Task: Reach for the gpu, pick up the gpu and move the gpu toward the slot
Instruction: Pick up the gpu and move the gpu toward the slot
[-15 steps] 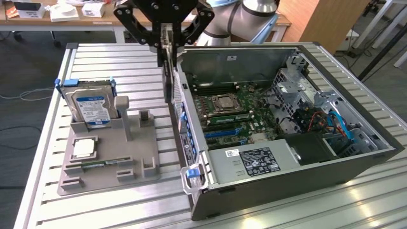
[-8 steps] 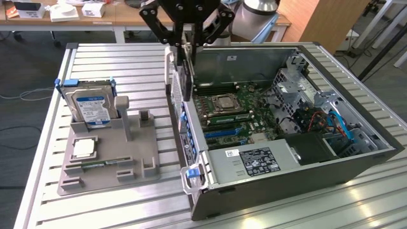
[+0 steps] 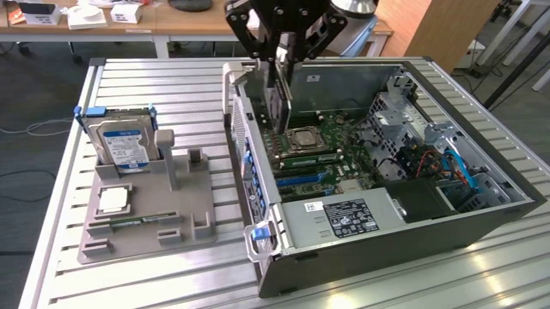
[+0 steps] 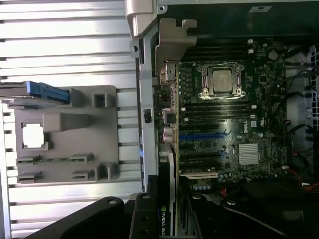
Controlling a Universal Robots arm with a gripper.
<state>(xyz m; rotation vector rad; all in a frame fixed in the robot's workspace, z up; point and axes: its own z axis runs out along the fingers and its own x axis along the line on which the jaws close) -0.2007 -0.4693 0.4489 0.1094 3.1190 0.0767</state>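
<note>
Counter (image 3: 146, 80): ribbed silver metal top, slats running across, standing on a dark floor.
Grey holder tray (image 3: 193, 222): lay flat on the counter toward the exterior view's left; a hard drive (image 3: 123, 145) stood upright in it and a square silver chip (image 3: 113, 201) sat in a recess.
Computer case (image 3: 404, 248): lay on its side, open, just beside the tray toward the exterior view's right, its green board (image 3: 322, 158) facing up.

Blue-labelled hard drive (image 3: 123, 145) upright in grey holder tray (image 3: 193, 212); CPU chip (image 3: 114, 201) flat on tray. Open computer case (image 3: 481, 222) beside tray on slatted counter (image 3: 154, 80).
</note>
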